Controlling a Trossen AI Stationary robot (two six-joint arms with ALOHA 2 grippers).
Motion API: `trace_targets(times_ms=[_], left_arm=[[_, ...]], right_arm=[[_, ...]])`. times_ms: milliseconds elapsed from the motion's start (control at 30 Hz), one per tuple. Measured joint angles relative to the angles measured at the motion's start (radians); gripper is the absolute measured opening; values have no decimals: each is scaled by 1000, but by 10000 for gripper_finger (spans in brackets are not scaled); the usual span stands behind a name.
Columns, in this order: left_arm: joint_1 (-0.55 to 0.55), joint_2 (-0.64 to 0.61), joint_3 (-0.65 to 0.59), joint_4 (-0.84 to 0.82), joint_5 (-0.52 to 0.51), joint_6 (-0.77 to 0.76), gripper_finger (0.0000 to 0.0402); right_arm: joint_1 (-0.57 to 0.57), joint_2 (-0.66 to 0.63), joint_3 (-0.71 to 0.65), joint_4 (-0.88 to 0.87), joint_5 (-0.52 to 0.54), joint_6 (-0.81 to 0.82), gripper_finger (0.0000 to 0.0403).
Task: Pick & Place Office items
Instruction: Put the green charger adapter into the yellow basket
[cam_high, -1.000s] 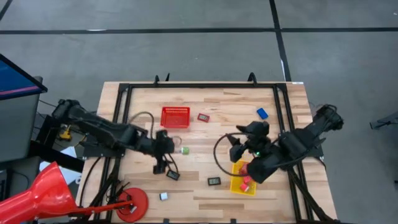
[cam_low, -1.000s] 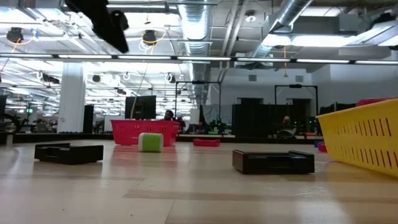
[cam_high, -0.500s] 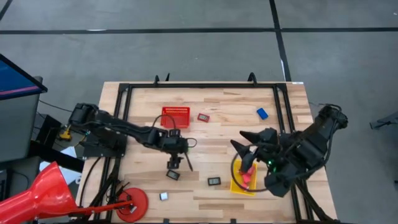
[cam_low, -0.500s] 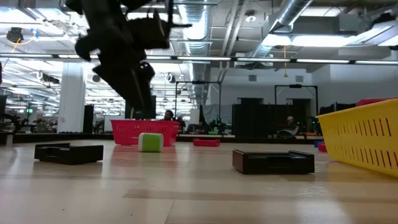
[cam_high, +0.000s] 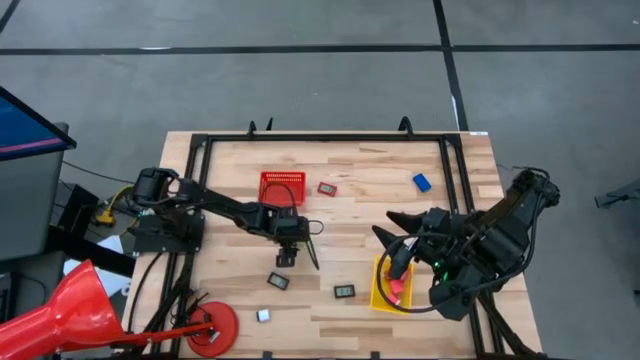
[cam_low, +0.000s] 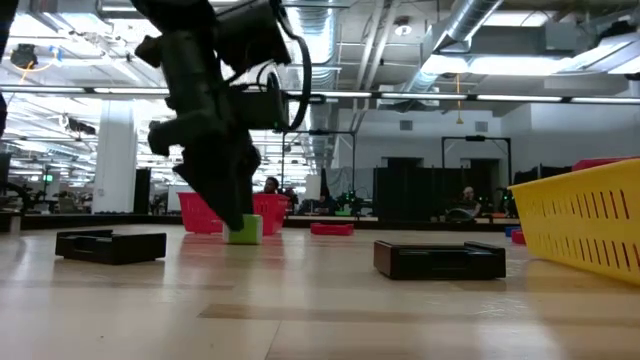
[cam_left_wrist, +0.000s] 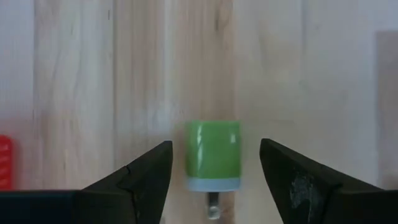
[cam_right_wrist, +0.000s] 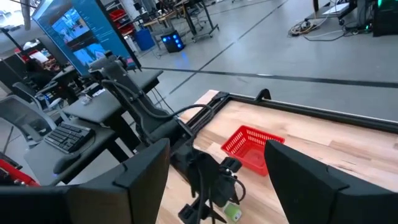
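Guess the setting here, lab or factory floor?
Probably a robotics lab in an open industrial hall: exposed ceiling ducts, a workstation with a monitor and keyboard, and more dark rigs standing across the room beyond the table.

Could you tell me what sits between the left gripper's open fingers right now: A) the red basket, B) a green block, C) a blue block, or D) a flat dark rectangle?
B: in the left wrist view the green block lies on the table between the open fingers of the left gripper.
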Motion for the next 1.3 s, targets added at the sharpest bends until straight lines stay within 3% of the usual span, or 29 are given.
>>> trace_targets(times_ms=[200, 400, 533, 767, 900, 1067, 1300], left_arm=[[5, 29, 2, 35, -1, 8, 209], [6, 33, -6, 41, -2, -38, 124], [6, 3, -7, 105, 8, -71, 123], [-27, -141, -3, 379, 206, -202, 123], [-90, -171, -3, 514, 200, -279, 123], [-149, -81, 12, 685, 183, -380, 123], [-189, 42, 119, 744, 183, -397, 123]], right_arm=[[0, 0, 0, 1, 1, 0, 256], [0, 0, 0, 5, 9, 0, 256], [0, 0, 0, 6, 11, 0, 256], [0, -4, 0, 29, 16, -11, 256], [0, -5, 0, 52, 34, -51, 256], [0, -5, 0, 64, 46, -73, 256], [0, -6, 0, 92, 67, -98, 256]])
